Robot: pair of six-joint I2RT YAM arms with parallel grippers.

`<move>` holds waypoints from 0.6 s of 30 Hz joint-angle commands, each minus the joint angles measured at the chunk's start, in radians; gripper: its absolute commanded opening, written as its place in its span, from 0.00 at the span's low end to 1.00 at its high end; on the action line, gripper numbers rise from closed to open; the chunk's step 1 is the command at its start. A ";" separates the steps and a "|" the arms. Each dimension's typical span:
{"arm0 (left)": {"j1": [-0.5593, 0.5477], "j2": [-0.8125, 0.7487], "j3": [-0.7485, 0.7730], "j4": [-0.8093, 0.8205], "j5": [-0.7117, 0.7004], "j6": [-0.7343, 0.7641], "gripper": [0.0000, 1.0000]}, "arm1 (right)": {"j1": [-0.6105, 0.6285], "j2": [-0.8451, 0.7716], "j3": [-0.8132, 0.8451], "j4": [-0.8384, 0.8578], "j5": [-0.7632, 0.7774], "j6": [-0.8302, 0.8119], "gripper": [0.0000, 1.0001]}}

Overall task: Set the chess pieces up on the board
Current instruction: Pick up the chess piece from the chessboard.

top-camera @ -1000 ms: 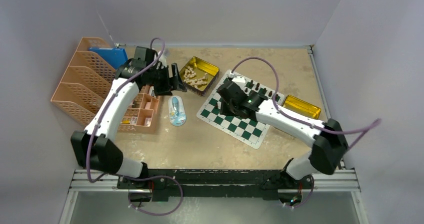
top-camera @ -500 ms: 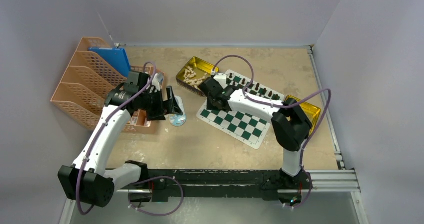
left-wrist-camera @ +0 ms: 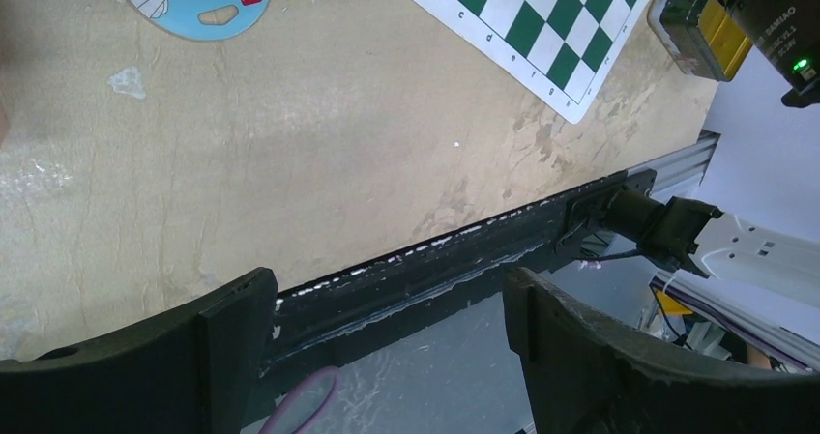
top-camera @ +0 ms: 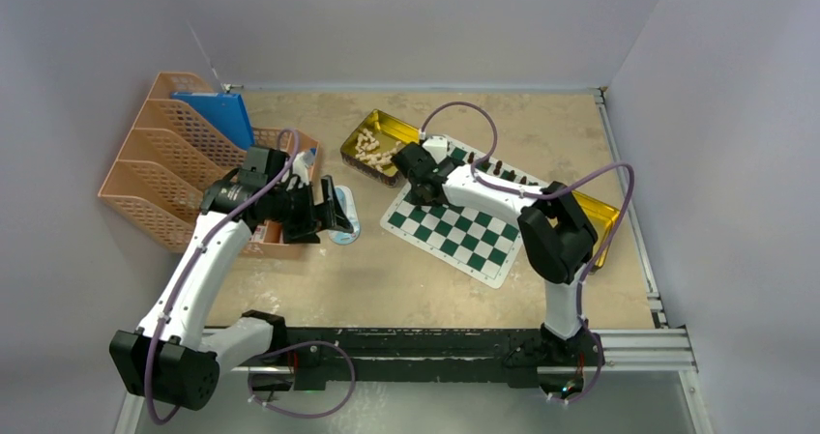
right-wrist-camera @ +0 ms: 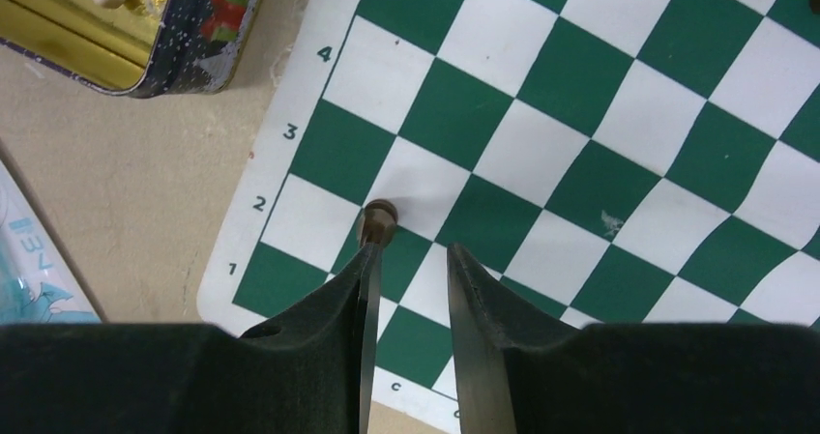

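While the dark piece (right-wrist-camera: 377, 214) stands on the board (right-wrist-camera: 571, 76) near its row-two edge, against one fingertip (right-wrist-camera: 366, 260) of my right jaws, any sideways drag on pulling away could topple it. Right jaws part-way apart, gap empty. Right arm (top-camera: 503, 197) reaches across the board toward the gold tin (right-wrist-camera: 116, 38), wrist pointing down. Left jaws wide, empty, over the bench (left-wrist-camera: 242, 163).

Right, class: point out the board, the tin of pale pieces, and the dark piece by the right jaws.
board (top-camera: 462, 243): top external view, bare checks.
tin (right-wrist-camera: 189, 62): right wrist view, outer wall.
dark piece (right-wrist-camera: 376, 214): right wrist view, its top.
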 commanded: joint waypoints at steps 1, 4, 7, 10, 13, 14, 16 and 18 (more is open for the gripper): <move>-0.015 -0.018 -0.002 -0.005 0.019 0.002 0.87 | -0.009 0.006 0.055 0.018 0.013 -0.041 0.34; -0.018 -0.024 -0.009 0.000 0.019 0.003 0.87 | -0.012 0.025 0.068 0.025 -0.010 -0.044 0.34; -0.025 -0.023 -0.014 -0.002 0.011 0.008 0.87 | -0.012 0.046 0.081 0.033 -0.042 -0.041 0.33; -0.031 -0.024 -0.021 0.000 0.012 0.009 0.87 | -0.011 0.065 0.093 0.035 -0.057 -0.037 0.34; -0.032 -0.026 -0.023 -0.004 0.004 0.014 0.87 | -0.012 0.081 0.102 0.014 -0.054 -0.034 0.33; -0.033 -0.028 -0.023 -0.005 -0.001 0.015 0.87 | -0.012 0.086 0.104 0.004 -0.047 -0.029 0.33; -0.033 -0.033 -0.022 -0.009 -0.005 0.017 0.87 | -0.012 0.090 0.102 -0.010 -0.035 -0.022 0.30; -0.033 -0.034 -0.021 -0.010 -0.007 0.019 0.87 | -0.011 0.083 0.093 -0.007 -0.029 -0.021 0.25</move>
